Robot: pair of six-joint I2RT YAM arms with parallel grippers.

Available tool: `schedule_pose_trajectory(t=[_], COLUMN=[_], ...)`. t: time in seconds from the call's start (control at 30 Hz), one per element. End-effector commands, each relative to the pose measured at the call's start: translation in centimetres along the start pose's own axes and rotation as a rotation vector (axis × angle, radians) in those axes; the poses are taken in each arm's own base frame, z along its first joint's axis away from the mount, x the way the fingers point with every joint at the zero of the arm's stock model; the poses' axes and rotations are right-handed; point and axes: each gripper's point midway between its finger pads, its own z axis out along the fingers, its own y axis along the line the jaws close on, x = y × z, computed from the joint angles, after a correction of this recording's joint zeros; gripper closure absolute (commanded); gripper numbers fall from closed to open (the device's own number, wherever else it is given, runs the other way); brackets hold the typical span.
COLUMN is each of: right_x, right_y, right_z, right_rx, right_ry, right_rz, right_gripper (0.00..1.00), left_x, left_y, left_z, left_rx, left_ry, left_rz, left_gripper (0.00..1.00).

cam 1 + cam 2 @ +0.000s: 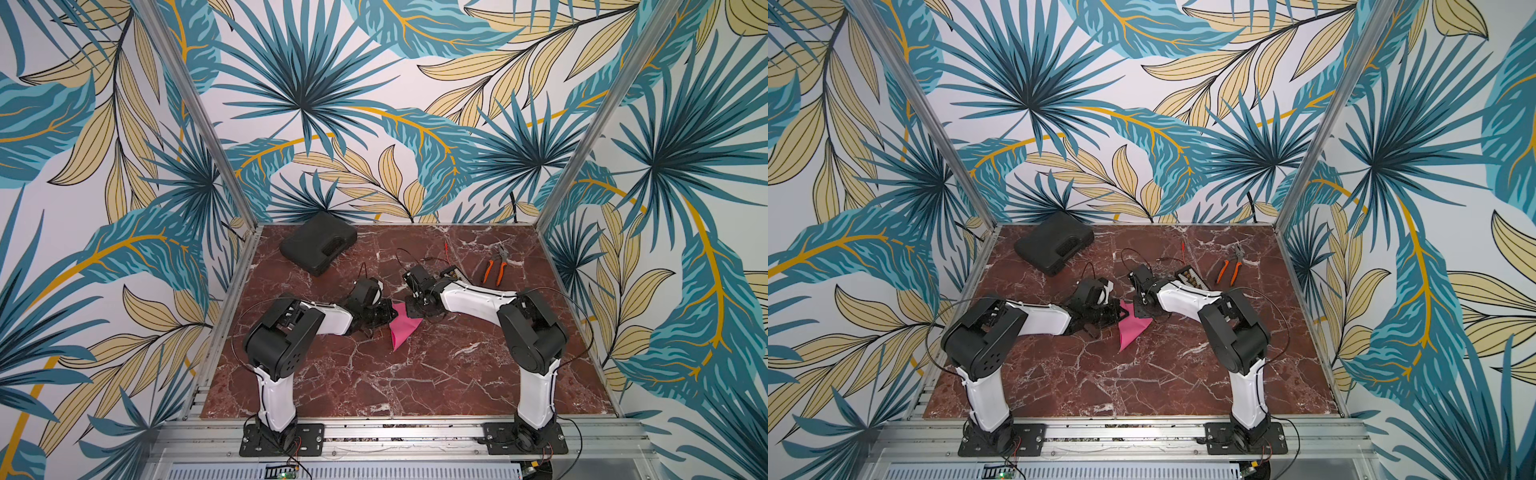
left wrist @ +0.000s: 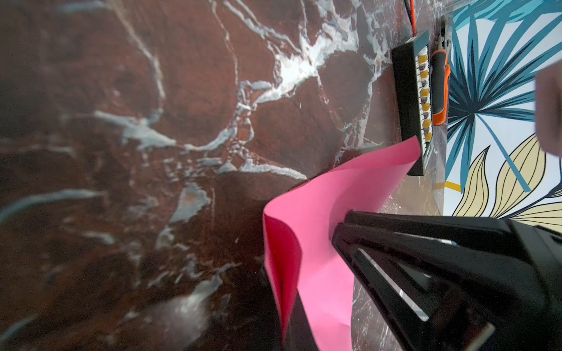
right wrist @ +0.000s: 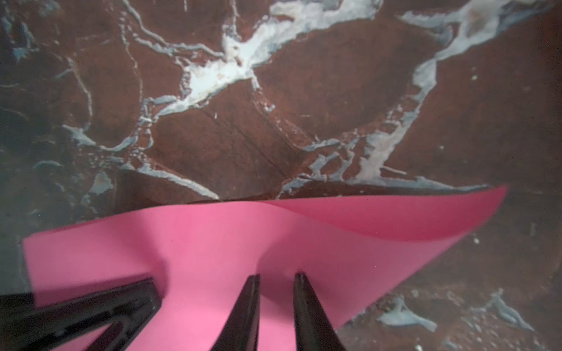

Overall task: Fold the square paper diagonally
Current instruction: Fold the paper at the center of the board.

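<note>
Pink square paper (image 1: 402, 331) lies just past the centre of the red marble worktop (image 1: 415, 386), toward 12 o'clock, between the two claws. In both top views it shows as a rough triangle whose sharpest corner points to 7 o'clock. The sheet is doubled over loosely rather than pressed flat; in the right wrist view the paper (image 3: 213, 243) has one layer bowing up over the layer beneath.

The left claw (image 1: 384, 315) reaches the paper from 9 o'clock. Its jaws are together, and in the left wrist view this claw (image 2: 340, 226) lies with its tip against a raised, curled part of the sheet. Whether a layer is nipped between the jaws cannot be told.

The right claw (image 1: 415, 311) meets the paper from 1 o'clock. In the right wrist view this claw (image 3: 275, 275) has its two fingers a narrow gap apart. Their tips are down on the pink surface, which dimples around them.

A black case (image 1: 318, 247) sits at 11 o'clock near the far wall. Orange-handled pliers (image 1: 494, 266) lie at 1 o'clock. Just beside the pliers is a black block (image 1: 1190, 279) with a row of yellow pieces. All three are well apart from the paper.
</note>
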Motion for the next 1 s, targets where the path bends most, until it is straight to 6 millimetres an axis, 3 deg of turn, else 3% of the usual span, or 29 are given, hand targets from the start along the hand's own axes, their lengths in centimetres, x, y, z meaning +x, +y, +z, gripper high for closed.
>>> schedule_pose_trajectory(t=[0.0, 0.4, 0.57, 0.97], right_x=[1.4, 0.2, 0.1, -0.9], right_y=[-2.6, -5.4, -6.7, -7.7], right_z=[1.7, 2.1, 2.1, 2.6], right_rx=[0.087, 0.131, 0.157, 0.163], right_ry=[0.069, 0.065, 0.064, 0.06], right_rz=[-0.003, 0.05, 0.075, 0.08], right_gripper=[0.76, 0.76, 0.8, 0.81], left_x=[0.1, 0.1, 0.2, 0.2], left_y=[0.9, 1.0, 1.0, 1.0], left_z=[-0.2, -0.4, -0.4, -0.3], left_rx=[-0.046, -0.052, -0.052, -0.055], left_ry=[0.005, 0.004, 0.006, 0.007], left_rz=[-0.016, -0.016, -0.016, -0.017], left_gripper=[1.0, 1.0, 1.0, 1.0])
